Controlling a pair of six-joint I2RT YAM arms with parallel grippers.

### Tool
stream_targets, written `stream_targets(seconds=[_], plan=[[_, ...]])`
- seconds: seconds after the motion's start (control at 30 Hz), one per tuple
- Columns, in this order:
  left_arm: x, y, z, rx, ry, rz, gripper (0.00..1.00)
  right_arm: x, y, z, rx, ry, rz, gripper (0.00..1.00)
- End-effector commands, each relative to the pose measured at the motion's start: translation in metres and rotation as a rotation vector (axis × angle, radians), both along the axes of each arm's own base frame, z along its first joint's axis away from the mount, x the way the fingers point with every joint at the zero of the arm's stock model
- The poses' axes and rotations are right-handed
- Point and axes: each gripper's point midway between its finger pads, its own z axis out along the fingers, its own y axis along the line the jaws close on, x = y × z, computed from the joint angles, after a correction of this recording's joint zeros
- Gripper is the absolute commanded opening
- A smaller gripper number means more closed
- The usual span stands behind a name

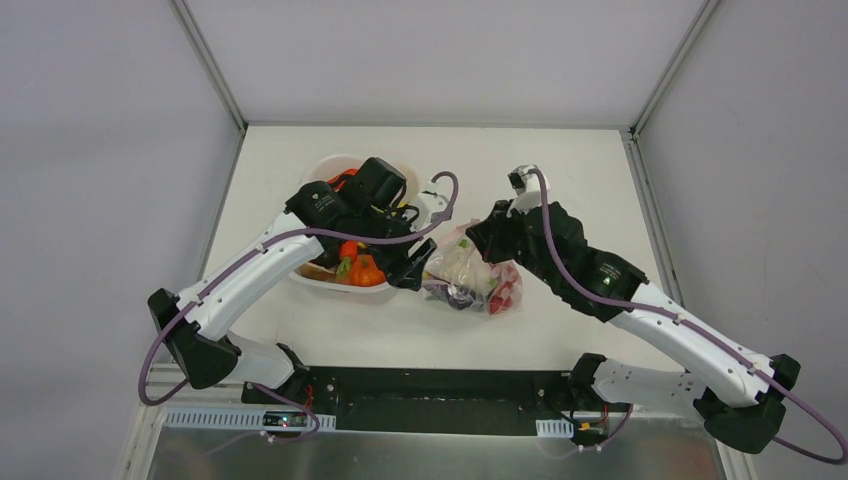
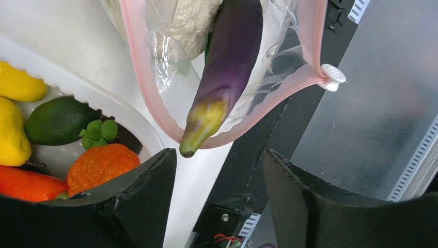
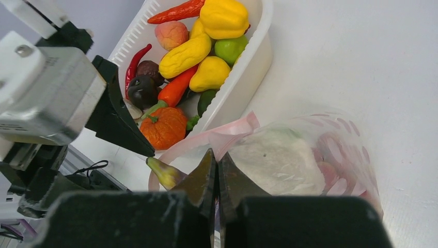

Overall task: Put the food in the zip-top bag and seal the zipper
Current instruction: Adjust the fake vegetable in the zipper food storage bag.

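The clear zip-top bag (image 1: 472,277) lies right of the white tub, with its pink zipper (image 2: 138,77) gaping open and a white slider (image 2: 332,77) at one end. A purple eggplant (image 2: 227,67) lies half in the bag, its yellow-green stem end poking out of the mouth. White and red food shows inside the bag (image 3: 289,160). My left gripper (image 2: 219,155) is open and empty, just short of the eggplant's stem; in the top view (image 1: 412,268) it is at the bag's mouth. My right gripper (image 3: 217,157) is shut on the bag's pink mouth edge.
The white tub (image 1: 322,280) holds several more toy foods: an orange pumpkin (image 3: 164,127), yellow pieces (image 3: 184,54), a green avocado (image 2: 58,120) and red chillies (image 3: 135,61). The black base rail (image 1: 430,390) runs along the table's near edge.
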Motion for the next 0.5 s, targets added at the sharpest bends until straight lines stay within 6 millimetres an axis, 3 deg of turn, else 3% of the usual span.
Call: stream_targets(seconds=[0.0, 0.1, 0.2, 0.33, 0.47], plan=[[0.008, 0.004, 0.003, 0.018, -0.021, 0.003, 0.65, 0.001, 0.001, 0.018, 0.068, -0.032, -0.003, 0.0], [0.014, -0.005, 0.007, -0.023, -0.039, 0.005, 0.63, 0.001, 0.002, 0.019, 0.076, -0.03, 0.002, 0.0], [0.014, -0.01, 0.012, -0.052, -0.036, -0.007, 0.55, 0.0, 0.003, 0.017, 0.079, -0.023, 0.005, 0.0], [0.013, -0.01, 0.009, -0.041, -0.014, -0.017, 0.33, -0.001, 0.006, 0.014, 0.084, -0.014, 0.012, 0.0], [0.005, -0.006, 0.002, -0.011, 0.029, -0.04, 0.22, -0.001, 0.007, 0.012, 0.082, -0.01, 0.015, 0.0]])
